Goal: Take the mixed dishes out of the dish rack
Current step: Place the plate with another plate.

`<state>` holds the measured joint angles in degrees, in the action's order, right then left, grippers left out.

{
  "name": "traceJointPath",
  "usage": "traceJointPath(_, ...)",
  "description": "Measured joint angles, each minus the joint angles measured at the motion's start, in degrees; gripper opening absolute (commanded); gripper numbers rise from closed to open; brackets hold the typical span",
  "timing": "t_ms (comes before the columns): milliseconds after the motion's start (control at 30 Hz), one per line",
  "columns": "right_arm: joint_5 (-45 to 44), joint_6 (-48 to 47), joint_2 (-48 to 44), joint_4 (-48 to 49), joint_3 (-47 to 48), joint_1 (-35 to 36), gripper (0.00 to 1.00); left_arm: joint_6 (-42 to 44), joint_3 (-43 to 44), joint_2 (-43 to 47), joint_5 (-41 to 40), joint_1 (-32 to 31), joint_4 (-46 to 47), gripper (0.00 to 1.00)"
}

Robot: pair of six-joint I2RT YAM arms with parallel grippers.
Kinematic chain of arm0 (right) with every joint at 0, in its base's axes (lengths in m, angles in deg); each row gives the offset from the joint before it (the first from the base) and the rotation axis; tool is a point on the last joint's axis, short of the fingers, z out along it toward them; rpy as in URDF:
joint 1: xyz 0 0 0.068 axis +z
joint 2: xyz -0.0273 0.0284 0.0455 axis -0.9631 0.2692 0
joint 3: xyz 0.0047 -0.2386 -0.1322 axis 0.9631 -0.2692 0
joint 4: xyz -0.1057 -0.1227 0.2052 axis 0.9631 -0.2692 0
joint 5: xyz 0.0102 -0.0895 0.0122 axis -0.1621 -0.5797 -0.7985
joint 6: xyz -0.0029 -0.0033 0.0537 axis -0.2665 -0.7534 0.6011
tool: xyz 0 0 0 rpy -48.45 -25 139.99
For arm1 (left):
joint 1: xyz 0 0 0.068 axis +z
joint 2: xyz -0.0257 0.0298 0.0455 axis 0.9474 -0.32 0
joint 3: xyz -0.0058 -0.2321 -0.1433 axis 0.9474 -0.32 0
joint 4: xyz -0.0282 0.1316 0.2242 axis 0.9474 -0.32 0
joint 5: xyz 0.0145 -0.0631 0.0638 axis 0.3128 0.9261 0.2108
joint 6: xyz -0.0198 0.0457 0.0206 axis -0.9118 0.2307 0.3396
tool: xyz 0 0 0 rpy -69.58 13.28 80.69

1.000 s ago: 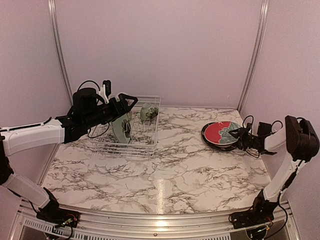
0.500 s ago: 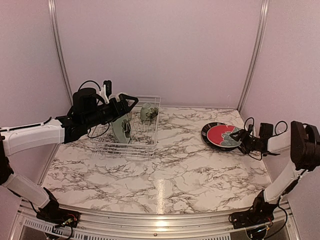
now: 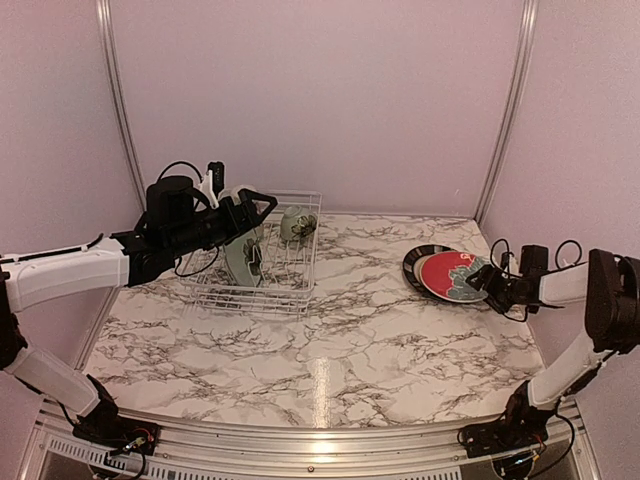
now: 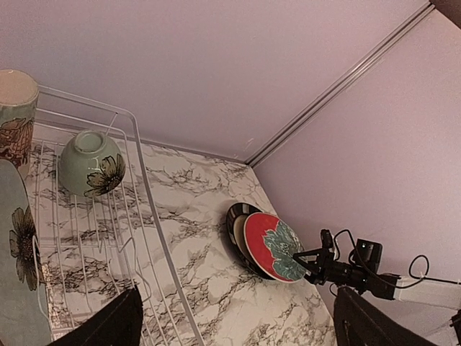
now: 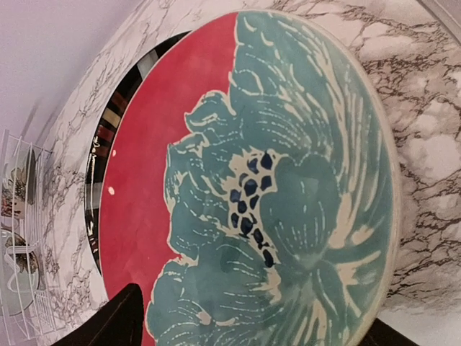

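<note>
Sliding to the right is the change that can be seen in the round red plate with the big blue-green flower. A moment ago it was sat in the middle of the cream plate with the dark striped rim. Now it is set off to one side, and more of the striped rim is shown. The right arm has been pulled back toward the wall, and the right gripper is seen at the red plate's near edge. Both plates are out of the rack and on the grey-veined marble counter, so that part of the job looks nearly done.

The right jaws are spread wide. One dark finger is seen in each bottom corner of the right wrist view, with the plate's edge low between them. Nothing is squeezed. Whether the plate is touched cannot be told.

The left gripper has not been moved. It is held above the white wire dish rack, jaws spread wide, with nothing in them.

Three things are left in the rack:
- the pale green plate with a flower mark, stood on its edge
- the small pale green bowl, tipped over at the far end
- the cream mug with flowers, close beside the left gripper

It is judged that these are to be lifted out next.
</note>
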<state>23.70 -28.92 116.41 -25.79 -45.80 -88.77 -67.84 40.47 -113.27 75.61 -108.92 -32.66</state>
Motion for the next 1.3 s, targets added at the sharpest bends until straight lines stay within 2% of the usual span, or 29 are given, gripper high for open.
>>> traceJointPath(467,-5.51,-6.40,6.19,-5.79,8.33,0.50,0.77,1.64,1.88,0.68,-0.24,0.00,-4.66,0.95)
traceJointPath(733,-9.44,-8.17,7.30,-8.15,12.04,5.70,0.76,5.03,6.12,0.63,-3.56,-0.04,-9.57,0.97)
traceJointPath(867,-11.65,-8.28,6.56,-8.87,12.15,6.27,0.76,8.35,8.48,0.70,-9.92,-0.22,-16.57,0.99)
traceJointPath(1033,-14.29,-8.79,4.02,-10.47,12.15,7.63,0.80,11.72,12.87,0.35,-22.08,-0.09,-27.87,0.99)
traceJointPath(1133,-16.06,-9.35,3.28,-11.87,12.15,8.85,0.81,12.59,17.79,-2.32,-28.24,0.52,-34.62,0.99)
traceJointPath(1300,-18.97,-10.03,1.33,-14.69,12.15,10.51,0.83,12.55,24.50,-9.81,-33.14,1.60,-42.42,0.99)
